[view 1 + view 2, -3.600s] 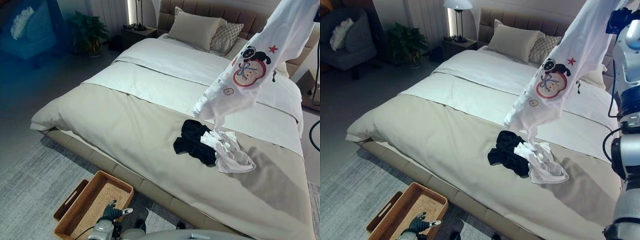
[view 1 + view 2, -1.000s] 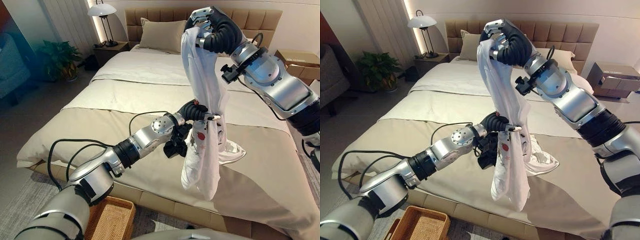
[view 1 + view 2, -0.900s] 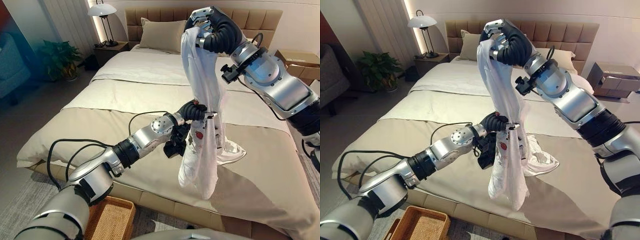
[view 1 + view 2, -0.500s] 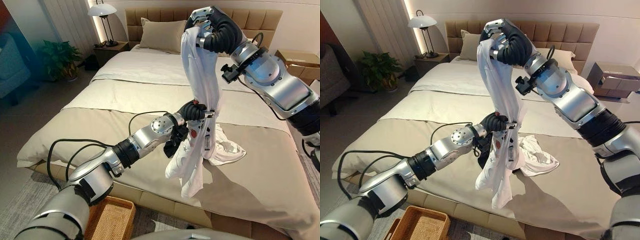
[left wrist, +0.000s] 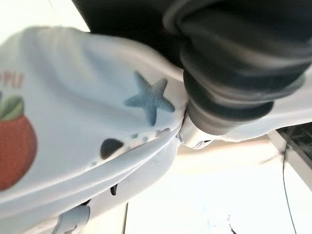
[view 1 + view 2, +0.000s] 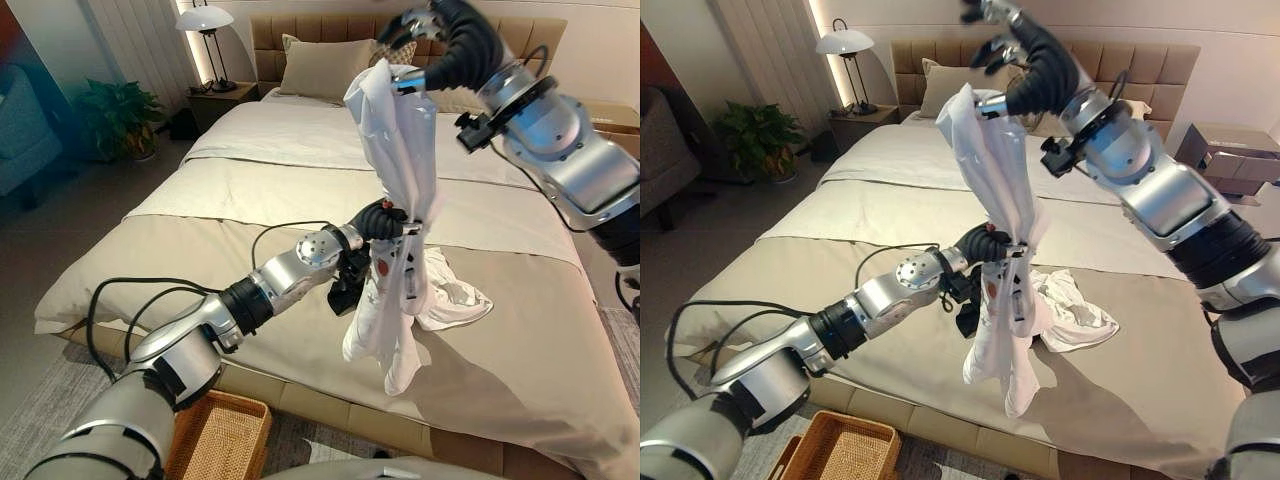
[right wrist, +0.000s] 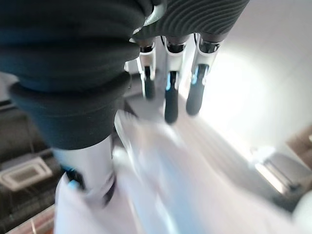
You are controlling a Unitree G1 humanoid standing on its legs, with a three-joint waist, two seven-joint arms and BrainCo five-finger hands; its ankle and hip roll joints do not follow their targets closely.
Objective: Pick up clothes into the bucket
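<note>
1. The white printed shirt hangs above the bed; a star and part-hidden letters show on it.
2. Left hand fingers clamp its middle.
3. Right hand fingers are spread apart above its top.
4. A wicker basket sits on the floor.

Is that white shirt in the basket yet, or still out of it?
Out. The white shirt hangs bunched above the bed, gripped mid-length by the left hand; the basket sits on the floor.

I'm in a home bedroom: made bed with pillows, tufted headboard, nightstand lamp, potted plant.
</note>
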